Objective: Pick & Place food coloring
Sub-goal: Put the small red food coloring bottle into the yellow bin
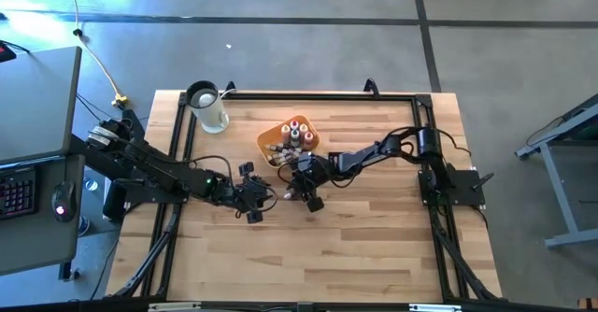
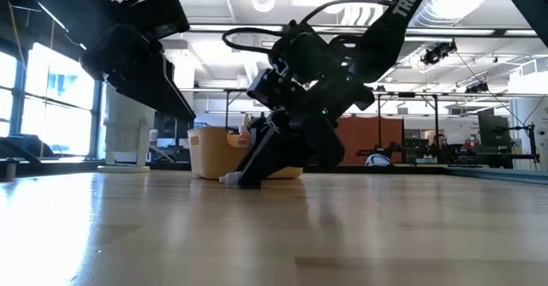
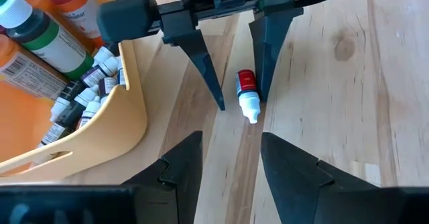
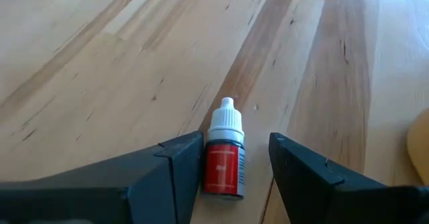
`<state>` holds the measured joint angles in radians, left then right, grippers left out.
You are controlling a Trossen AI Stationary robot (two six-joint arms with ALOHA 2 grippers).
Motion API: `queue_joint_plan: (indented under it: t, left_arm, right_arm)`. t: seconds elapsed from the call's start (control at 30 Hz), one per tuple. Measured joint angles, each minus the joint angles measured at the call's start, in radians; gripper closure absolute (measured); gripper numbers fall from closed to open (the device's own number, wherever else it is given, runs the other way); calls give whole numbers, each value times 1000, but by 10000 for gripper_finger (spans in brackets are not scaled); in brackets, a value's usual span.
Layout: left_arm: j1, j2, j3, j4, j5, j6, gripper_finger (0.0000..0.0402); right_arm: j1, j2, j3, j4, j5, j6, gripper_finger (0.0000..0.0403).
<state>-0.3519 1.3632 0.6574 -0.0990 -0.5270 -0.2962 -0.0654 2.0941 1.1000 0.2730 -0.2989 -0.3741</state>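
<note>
Beside tray (image 1: 271, 142), right gripper (image 3: 241, 102) tilted down, straddling red bottle (image 3: 247, 94)

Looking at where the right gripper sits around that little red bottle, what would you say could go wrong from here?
1. The red bottle lies flat on the table between the right gripper's open fingers; closing off-center on its round body could squirt it sideways.
2. The tray stands close by, already crowded, so a careless swing might knock it.
3. The left gripper hovers nearby, open; the arms could collide.
</note>
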Motion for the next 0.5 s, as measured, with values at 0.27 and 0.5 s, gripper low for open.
queue_joint_plan:
  t: [0.27, 0.5]
  left_arm:
    - [0, 0, 0, 0, 0, 0, 252]
    - [0, 0, 0, 0, 0, 0, 252]
  right_arm:
    - [6, 0, -2, 2, -5, 42, 240]
    - [32, 0, -2, 2, -1, 41, 285]
